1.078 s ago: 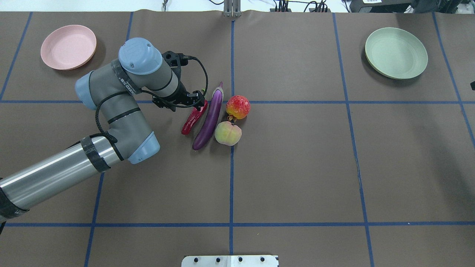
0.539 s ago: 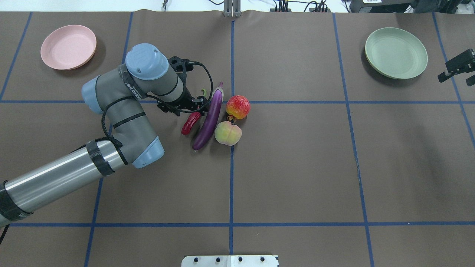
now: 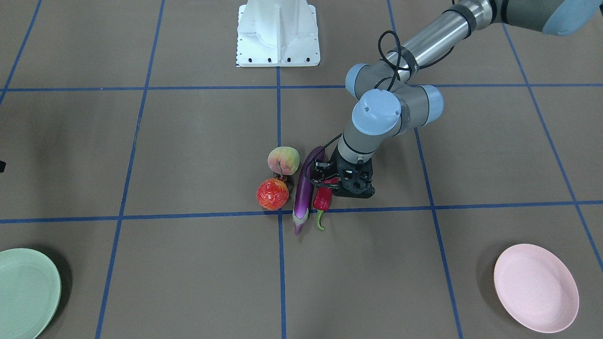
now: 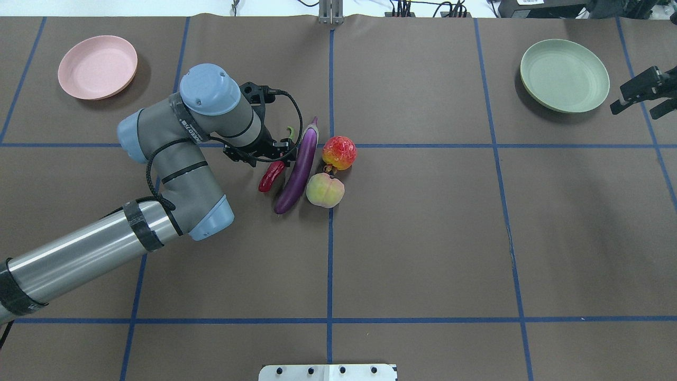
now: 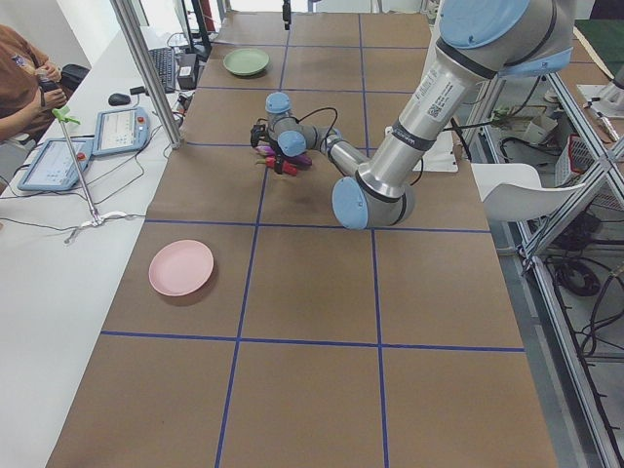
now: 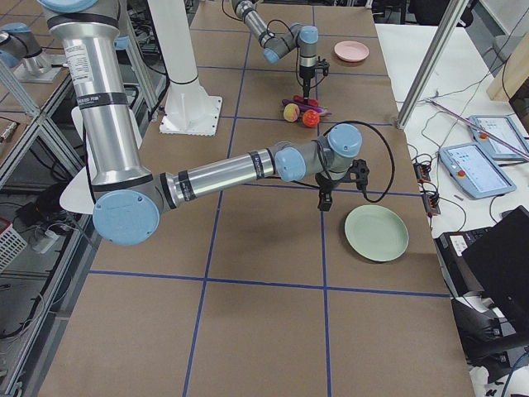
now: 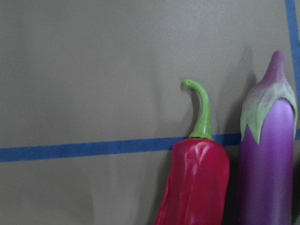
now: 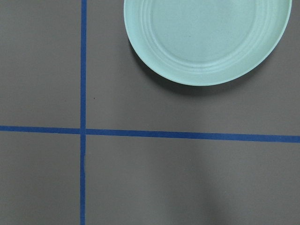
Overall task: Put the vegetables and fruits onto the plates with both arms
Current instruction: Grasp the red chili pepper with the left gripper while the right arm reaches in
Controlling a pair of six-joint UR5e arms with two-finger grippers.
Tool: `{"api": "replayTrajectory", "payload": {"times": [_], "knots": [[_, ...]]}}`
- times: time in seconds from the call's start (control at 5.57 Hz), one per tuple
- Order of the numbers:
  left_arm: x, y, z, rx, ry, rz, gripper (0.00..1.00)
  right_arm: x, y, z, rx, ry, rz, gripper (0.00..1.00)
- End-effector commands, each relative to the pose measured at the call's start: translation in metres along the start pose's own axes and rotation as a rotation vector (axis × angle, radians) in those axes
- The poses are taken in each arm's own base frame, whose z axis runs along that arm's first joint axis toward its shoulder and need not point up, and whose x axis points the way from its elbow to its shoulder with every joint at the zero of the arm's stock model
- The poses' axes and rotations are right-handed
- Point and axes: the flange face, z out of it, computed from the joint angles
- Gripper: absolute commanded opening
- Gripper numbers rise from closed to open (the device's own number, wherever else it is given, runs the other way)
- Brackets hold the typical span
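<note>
Brown paper, ruled with blue tape lines (image 4: 330,264), across the whole worktop (image 4: 423,238). Near the middle of the overhead view, a tight cluster of four. Red chili (image 4: 271,177) lying slantwise, green stem toward the top of the frame. Purple eggplant (image 4: 300,168) just to its right, side by side with it. Bumpy red-orange fruit (image 4: 339,152) just beside the eggplant's upper half. Yellow-pink peach (image 4: 325,190) directly below that fruit, against the eggplant's lower half. All four down on the paper, well apart from both plates. Pink plate (image 4: 97,67) at the upper left of that frame, green plate (image 4: 564,75) at the upper right.

Left arm (image 4: 174,153) in from the lower left edge, bent over the cluster. Left claw (image 3: 328,183) lowered over the chili's stem half, hiding its middle, jaws either side of it. Not clamped, merely straddling. In the left wrist view, chili and eggplant side by side at the lower right, stem curling up across a blue line.

Right claw (image 4: 642,98) at the right edge of the overhead frame, just right of the green plate, jaws apart, holding nothing.
</note>
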Motion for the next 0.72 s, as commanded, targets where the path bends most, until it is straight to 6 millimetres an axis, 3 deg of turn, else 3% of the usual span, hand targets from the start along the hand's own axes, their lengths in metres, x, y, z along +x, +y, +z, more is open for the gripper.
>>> {"api": "replayTrajectory", "payload": {"times": [0.0,0.54], "knots": [[-0.001,-0.001,0.002,-0.001,-0.003,-0.002,0.83,-0.013,-0.006,-0.002,0.005,-0.005,0.015,1.00],[0.006,0.010,0.012,-0.020,-0.006,0.006,0.74,-0.045,-0.016,-0.002,0.008,-0.017,0.037,1.00]]}}
